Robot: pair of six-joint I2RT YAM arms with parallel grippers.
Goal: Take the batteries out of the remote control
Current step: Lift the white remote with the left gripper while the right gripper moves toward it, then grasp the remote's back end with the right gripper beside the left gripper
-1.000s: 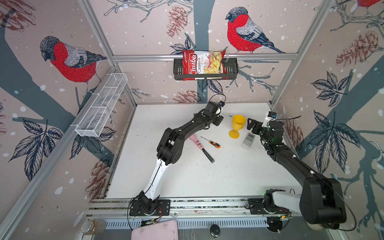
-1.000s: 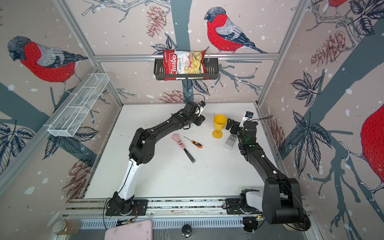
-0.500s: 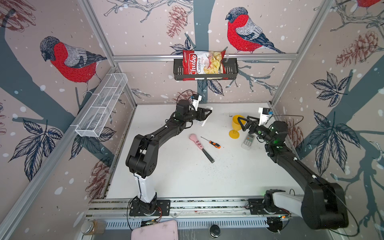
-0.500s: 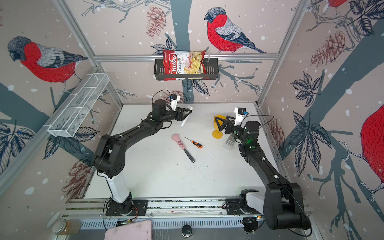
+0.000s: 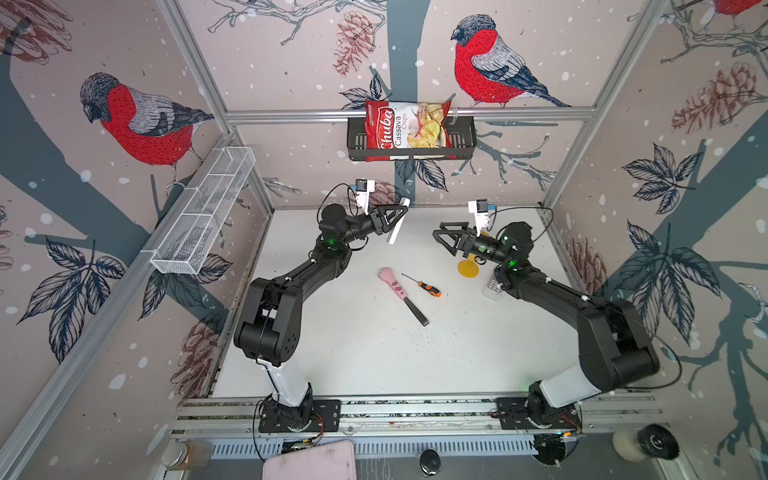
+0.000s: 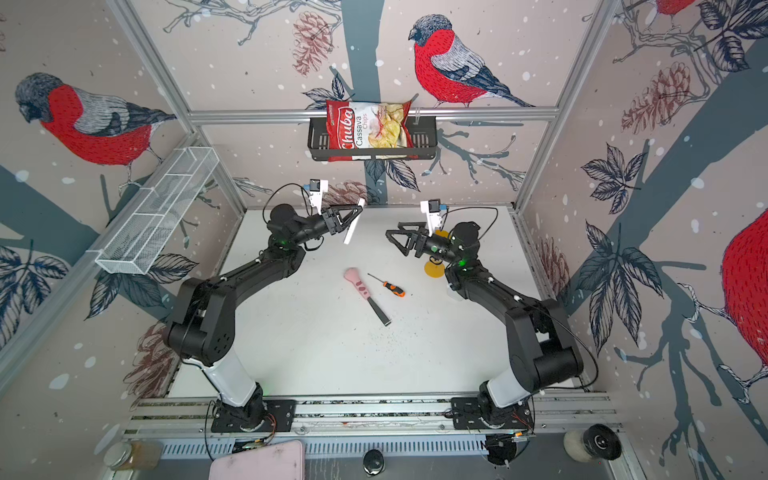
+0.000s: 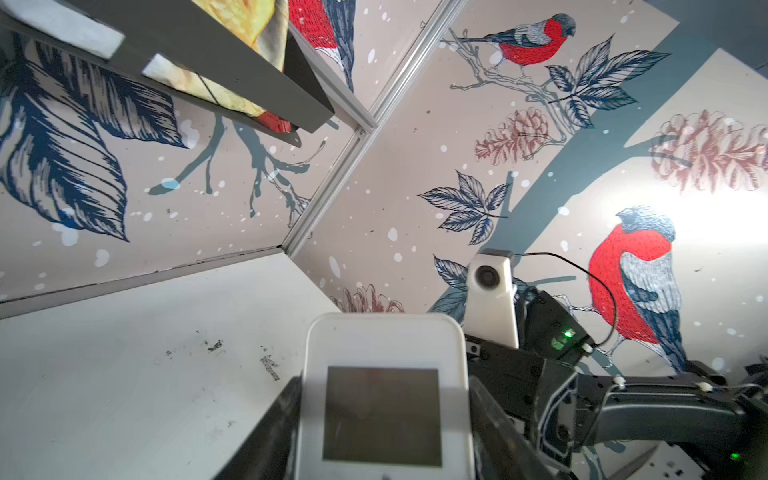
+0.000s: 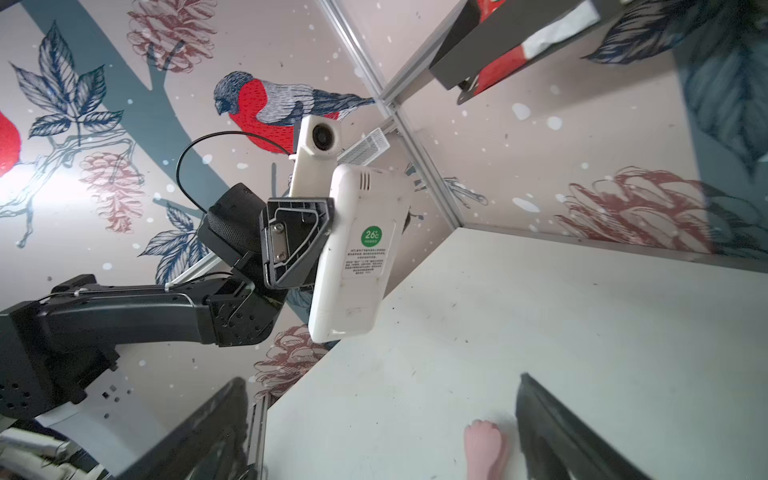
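Right gripper (image 5: 440, 237): hangs above white table (image 5: 353, 353), jaws spread wide, empty. Left gripper (image 5: 397, 218): clamps white remote control (image 8: 359, 249) in mid-air, farther back; grey screen (image 7: 382, 415) on face, green round sticker (image 8: 372, 235) on back.

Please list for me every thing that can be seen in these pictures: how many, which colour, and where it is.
white remote: one, white, held in the air over the back of the table
second remote: one, light grey, on the table, partly under the right arm
goblet: one, yellow, on the table, mostly hidden by the right arm
screwdriver: one, orange and black handle, mid-table
pink-handled tool: one, pink with black blade, beside the screwdriver
chips bag: one, red and white, in the black basket
black basket: one, back wall
wire basket: one, white, left wall
table: one, white
left hand: shut on the white remote
right hand: open, empty
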